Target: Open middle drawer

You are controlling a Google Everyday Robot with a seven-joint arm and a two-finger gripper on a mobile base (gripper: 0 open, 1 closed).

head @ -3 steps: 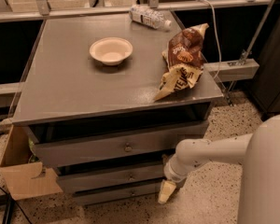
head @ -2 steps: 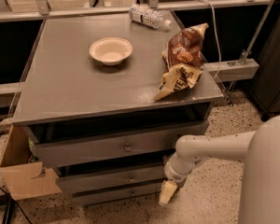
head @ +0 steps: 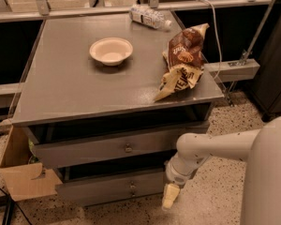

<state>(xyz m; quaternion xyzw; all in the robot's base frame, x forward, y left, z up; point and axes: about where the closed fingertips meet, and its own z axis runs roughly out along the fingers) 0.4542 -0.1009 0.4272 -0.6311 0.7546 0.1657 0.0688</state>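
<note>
The hand (head: 171, 197) hangs just off the middle drawer's (head: 103, 190) right edge, over open floor (head: 215, 193). Its fingers are apart.

Grey table (head: 75, 93) with a cream bowl (head: 111, 51), a clear bottle with a white label (head: 149, 17), and a snack bag, brown at the top and pale yellow with dark lettering (head: 174, 81) lower down. Middle drawer (head: 103, 189): grey front, dull metal knob. Hand (head: 171, 198): pale yellow, low beside that drawer's right end, on a white arm (head: 215, 145) flecked with dark dots. Floor (head: 215, 196): beige, dark-speckled. Cardboard box (head: 28, 182): tan.
</note>
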